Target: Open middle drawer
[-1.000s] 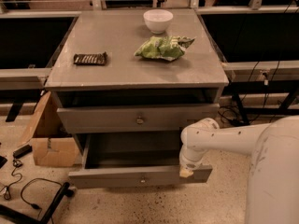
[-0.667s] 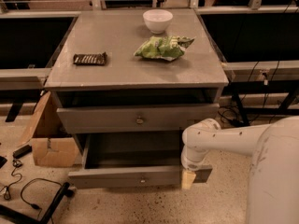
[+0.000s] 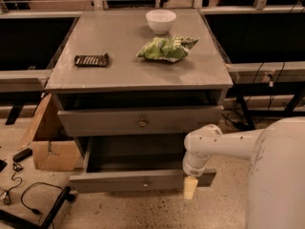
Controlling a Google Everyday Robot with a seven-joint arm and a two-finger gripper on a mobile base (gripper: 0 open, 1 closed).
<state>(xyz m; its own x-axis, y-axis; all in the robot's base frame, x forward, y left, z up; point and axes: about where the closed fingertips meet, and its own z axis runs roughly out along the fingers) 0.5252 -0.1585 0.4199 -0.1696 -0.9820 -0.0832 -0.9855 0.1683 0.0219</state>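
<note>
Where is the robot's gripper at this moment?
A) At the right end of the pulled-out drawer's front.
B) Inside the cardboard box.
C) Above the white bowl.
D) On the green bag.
A: the gripper hangs at the right end of the front of the middle drawer, which stands pulled out, well below the cabinet top.

One high view, angled down on cabinet point(image 3: 138, 63); hand point(image 3: 190, 188) lower right.

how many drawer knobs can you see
2: one on the upper drawer, one on the pulled-out middle drawer, left of the gripper at its front. Another may be hidden below.
</note>
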